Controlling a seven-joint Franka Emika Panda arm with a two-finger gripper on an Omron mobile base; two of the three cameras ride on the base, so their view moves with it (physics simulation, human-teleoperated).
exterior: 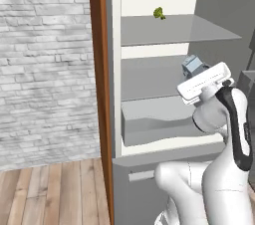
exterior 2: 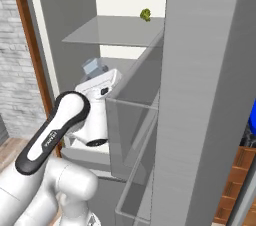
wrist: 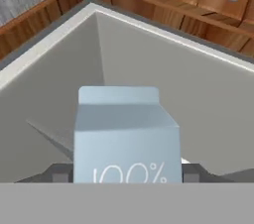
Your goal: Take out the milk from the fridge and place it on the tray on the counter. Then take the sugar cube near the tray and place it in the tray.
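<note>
The milk (wrist: 126, 134), a pale blue-grey gabled carton printed "100%", sits between my gripper's (wrist: 126, 174) dark fingertips (wrist: 60, 174), which press on both its sides. From the left base view the milk (exterior: 191, 64) pokes out just past my white hand, over the middle shelf of the open fridge (exterior: 149, 77). My gripper (exterior: 193, 73) reaches in from the right. In the right base view the milk (exterior 2: 91, 65) shows just above my gripper (exterior 2: 96, 74), inside the fridge (exterior 2: 75, 70). The tray and the sugar cube are out of view.
A small green item (exterior: 159, 13) lies on the upper shelf (exterior 2: 145, 15). A grey drawer (exterior: 149, 119) sits under the middle shelf. The open fridge door (exterior 2: 210, 95) with its clear bins stands close on the right. A wooden panel (exterior: 98, 69) borders the fridge on the left.
</note>
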